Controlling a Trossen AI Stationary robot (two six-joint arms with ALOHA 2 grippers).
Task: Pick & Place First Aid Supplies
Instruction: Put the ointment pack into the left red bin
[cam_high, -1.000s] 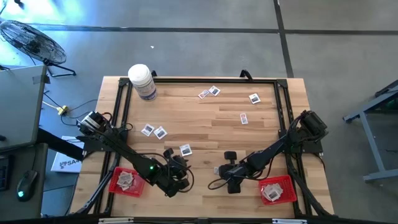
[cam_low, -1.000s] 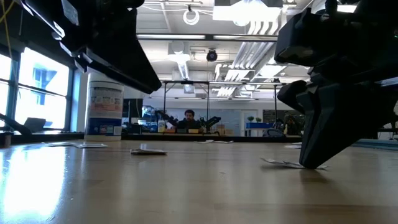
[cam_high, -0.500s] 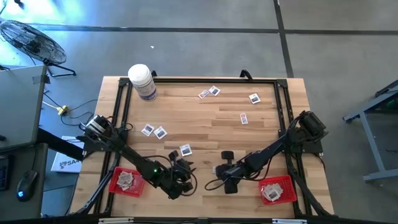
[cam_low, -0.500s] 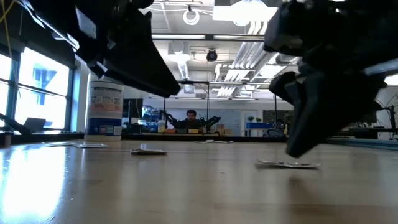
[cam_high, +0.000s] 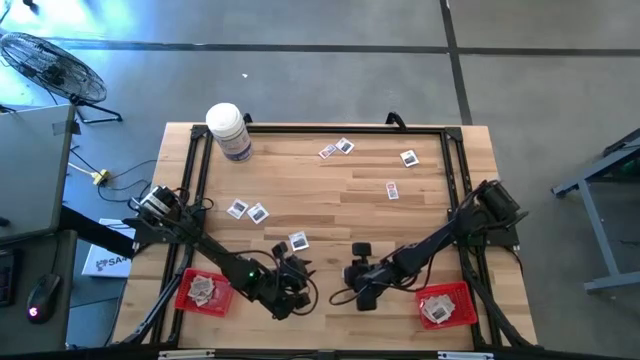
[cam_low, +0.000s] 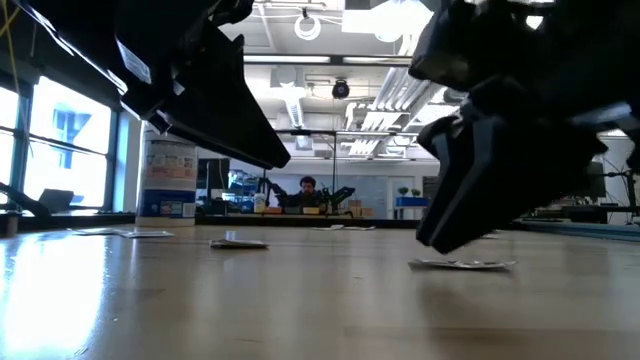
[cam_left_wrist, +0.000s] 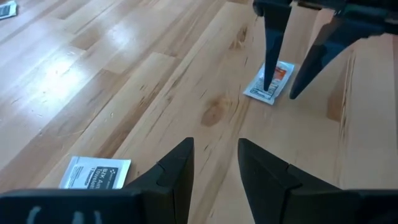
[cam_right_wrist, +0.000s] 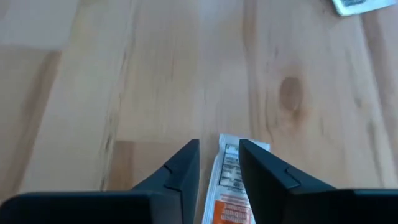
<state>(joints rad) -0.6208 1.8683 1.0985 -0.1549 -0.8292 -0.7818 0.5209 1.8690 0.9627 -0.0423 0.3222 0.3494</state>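
Wood-plank worktop (cam_high: 330, 215), black-framed, filling the middle of the high view.

- First aid supplies, loose: small flat white packets. A pair (cam_high: 336, 149) sits at upper centre, a single (cam_high: 408, 157) to their right, and another single (cam_high: 392, 190) below that. A second pair (cam_high: 247, 210) lies left of centre, with one more packet (cam_high: 298, 241) lower down, near the left arm's wrist.
- First aid supplies, stowed: a heap of packets in the left red tray (cam_high: 185, 300) at lower left, and another heap in the right red tray (cam_high: 462, 300) at lower right.
- Packet under attention (cam_left_wrist: 270, 81): white with an orange-red end, lying flat on the boards at lower centre, beside the right tray and apart from it.
- Right hand (cam_high: 352, 278): lower centre, tilted down over that packet. Its fingers stand apart with a clear gap. One fingertip (cam_left_wrist: 268, 78) is over the packet and the other is beside it. The packet rests on the wood and is not gripped.
- Left hand (cam_left_wrist: 214, 146): lower centre-left, just right of the left tray, low over bare boards. The fingers are narrowly parted and hold nothing.
- White bottle (cam_high: 228, 130): white cap, upright, at the upper left corner of the worktop.
- Low view, background: a person (cam_low: 305, 188) seated far across the room.
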